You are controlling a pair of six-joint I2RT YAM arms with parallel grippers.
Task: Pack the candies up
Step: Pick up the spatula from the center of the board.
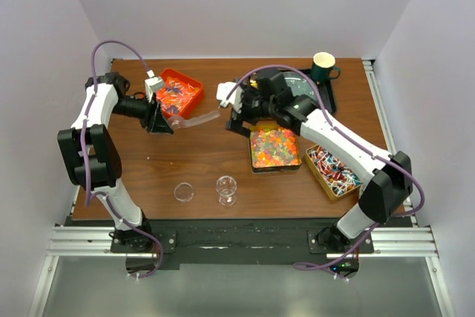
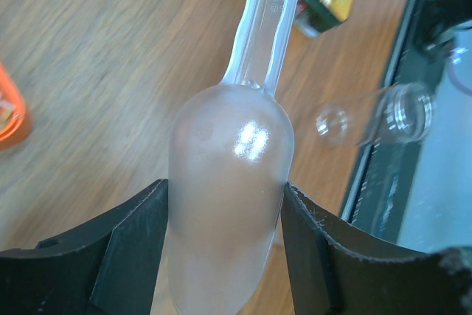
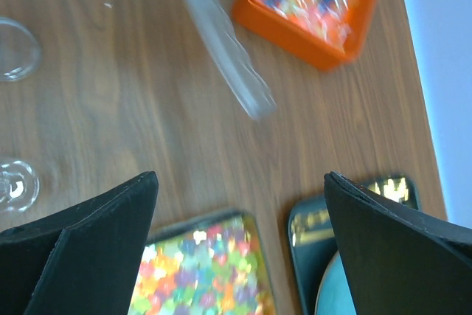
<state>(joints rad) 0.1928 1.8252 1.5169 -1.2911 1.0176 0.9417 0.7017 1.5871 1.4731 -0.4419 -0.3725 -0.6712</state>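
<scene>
Nearest the lens, your left pincer (image 2: 223,204) clamps the frosted bowl of a clear plastic scoop (image 2: 232,138), handle pointing toward the frame's top. Your right pincer (image 3: 240,248) stands wide apart and empty above the wooden surface (image 3: 110,108). In the overhead view, gummy candies (image 1: 276,146) fill a dark tray (image 1: 276,171) right of centre; wrapped candies (image 1: 335,172) lie in a gold tray (image 1: 319,180) at lower right; mixed candies (image 1: 178,94) sit in an orange tray (image 1: 178,72) at upper left.

Orange tray (image 1: 190,78); multicoloured candies (image 1: 275,146); green mug (image 1: 323,74); brown woodgrain table (image 1: 208,161).
</scene>
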